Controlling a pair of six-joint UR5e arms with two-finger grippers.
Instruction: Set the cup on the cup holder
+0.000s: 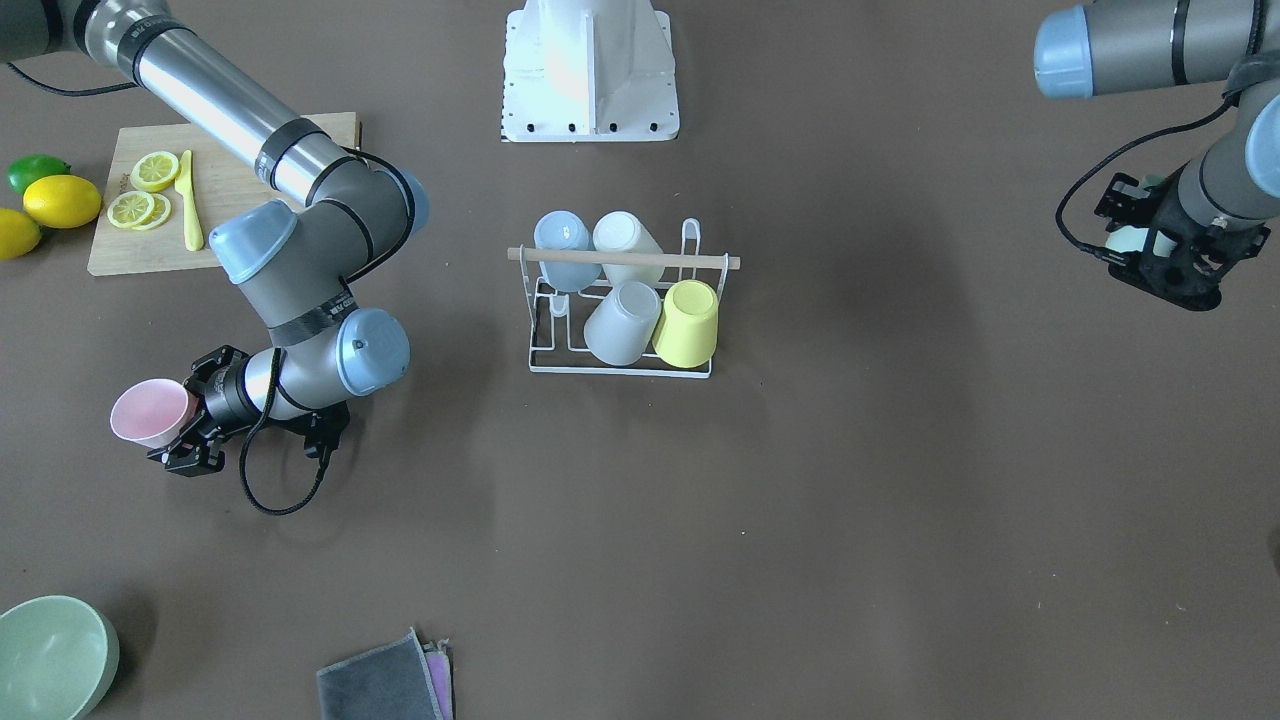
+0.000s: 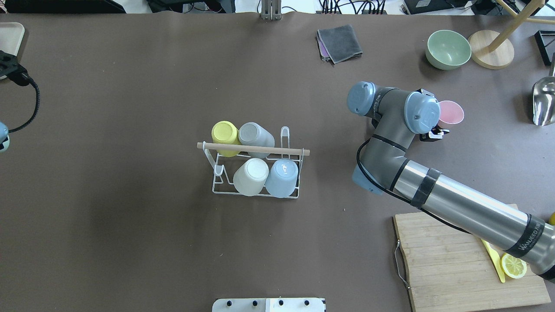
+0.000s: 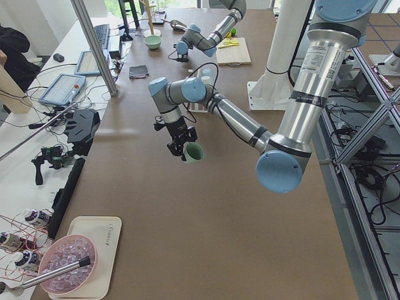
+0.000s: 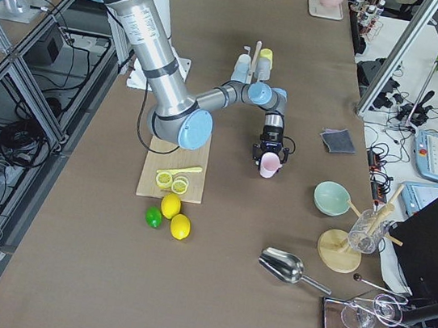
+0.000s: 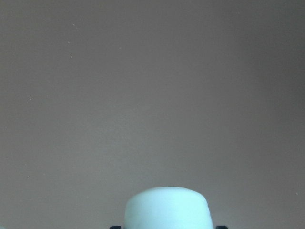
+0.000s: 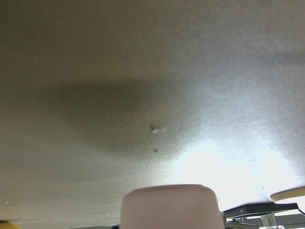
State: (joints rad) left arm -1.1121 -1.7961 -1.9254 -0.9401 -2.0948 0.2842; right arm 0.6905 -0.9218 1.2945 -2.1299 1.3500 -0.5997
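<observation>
- Overhead exterior view shows the cup holder [image 2: 299, 151] standing in the middle of the table [image 2: 130, 216], with four cups already upside down on its prongs: a yellow cup [image 2: 224, 133] and a grey cup [image 2: 256, 135] in the far row, a white cup [image 2: 250, 175] and a blue cup [image 2: 282, 172] in the near row.
- Two places on the rack look free: one at the end of the far row beside the grey cup, and one at the opposite end of the near row beside the white cup.
- The right end effector [image 1: 192, 415] is closed on the base of a pink cup [image 2: 451, 112], whose mouth points away from the wrist. It is held well apart from the rack, out toward the green bowl [image 2: 448, 49] and the cutting board [image 2: 455, 260].
- The left end effector [image 3: 181, 142] grips a pale green cup [image 3: 192, 152] and holds it off the table, also well apart from the rack, on the other side.
- By my reading the task is roughly two-thirds done, four of six places filled and both remaining cups picked up.
- What is left, as I judge it: carry each cup over the rack, turn it mouth down, lower it onto a free prong and let go. The wooden rod across the top will likely crowd the approach.
</observation>
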